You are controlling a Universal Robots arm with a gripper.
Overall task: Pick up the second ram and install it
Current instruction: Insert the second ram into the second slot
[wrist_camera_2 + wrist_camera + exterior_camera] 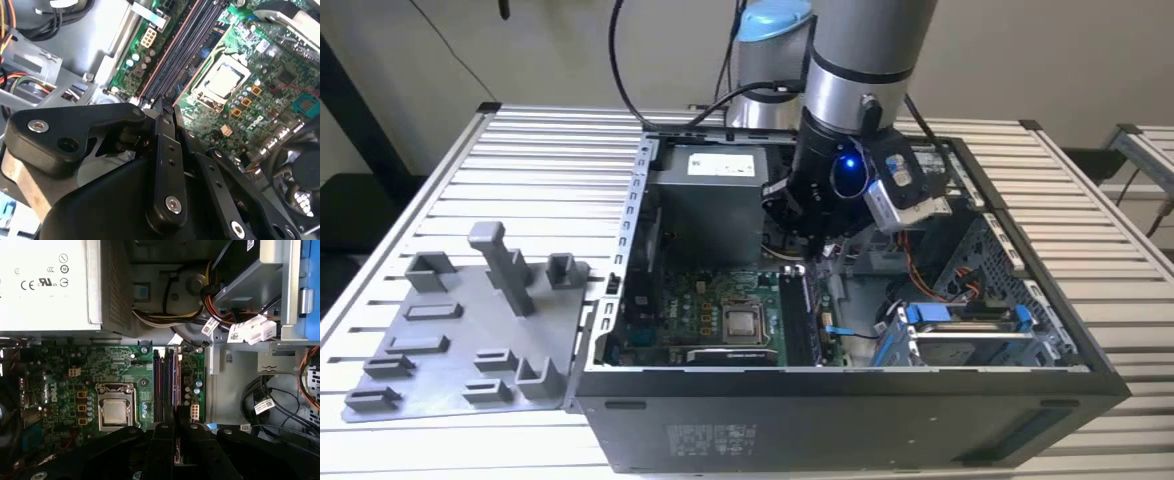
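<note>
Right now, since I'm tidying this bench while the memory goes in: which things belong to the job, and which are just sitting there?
In the job: gripper; second ram, apparently the thin strip edge-on at the gripper; memory slots; motherboard.

Just there: power supply; processor socket; blue drive clips; grey holder tray beside the case.

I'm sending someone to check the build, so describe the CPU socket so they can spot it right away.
Start at the open computer case on the slatted table. On its floor lies the green motherboard, below the grey power supply. The CPU socket sits beside the long black memory slots: the board's one square part with a shiny metal top in a silver frame.
</note>
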